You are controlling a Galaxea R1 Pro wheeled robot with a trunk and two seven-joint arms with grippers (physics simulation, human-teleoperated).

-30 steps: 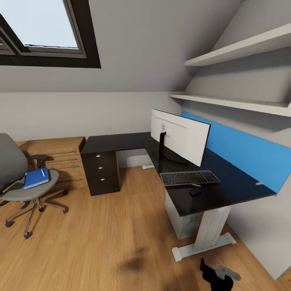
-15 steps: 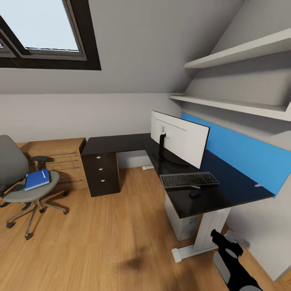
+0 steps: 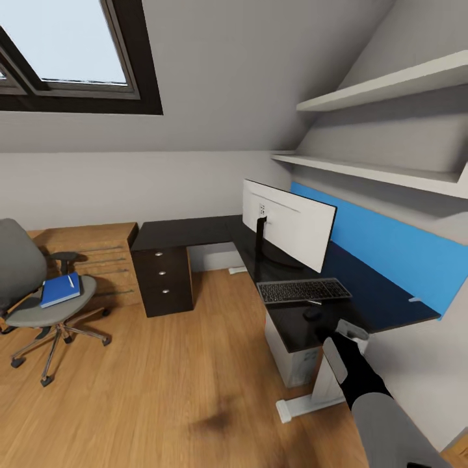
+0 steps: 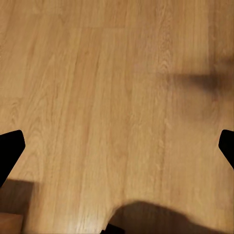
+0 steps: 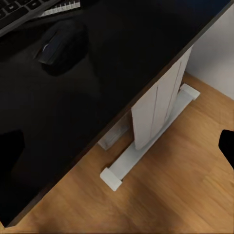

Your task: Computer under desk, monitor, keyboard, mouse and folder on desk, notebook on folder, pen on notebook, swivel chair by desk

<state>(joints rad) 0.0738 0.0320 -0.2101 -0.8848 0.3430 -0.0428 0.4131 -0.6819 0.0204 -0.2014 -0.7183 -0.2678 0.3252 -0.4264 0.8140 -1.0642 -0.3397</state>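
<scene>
A black L-shaped desk (image 3: 195, 231) carries the white-backed monitor (image 3: 289, 227), the keyboard (image 3: 304, 290) in front of it, and the black mouse (image 3: 312, 313) near the front edge. Under that end stands the pale computer tower (image 3: 294, 361). At the far left, the grey swivel chair (image 3: 29, 296) holds a flat blue folder or notebook (image 3: 58, 290) with a white pen (image 3: 70, 279) on top. My right gripper (image 3: 350, 330) hovers open just off the desk's front corner, close to the mouse (image 5: 61, 46). The left gripper (image 4: 117, 148) hangs open over bare wood floor.
A dark drawer unit (image 3: 162, 279) sits under the desk's left wing, beside a low wooden cabinet (image 3: 97, 253). White desk leg (image 5: 156, 112) and its foot stand on the floor. Two wall shelves (image 3: 370, 169) overhang the desk. Open wood floor lies between chair and desk.
My right arm has risen from the bottom edge of the head view up to the desk's front corner by the mouse. Chair, desk and its objects have not moved.
</scene>
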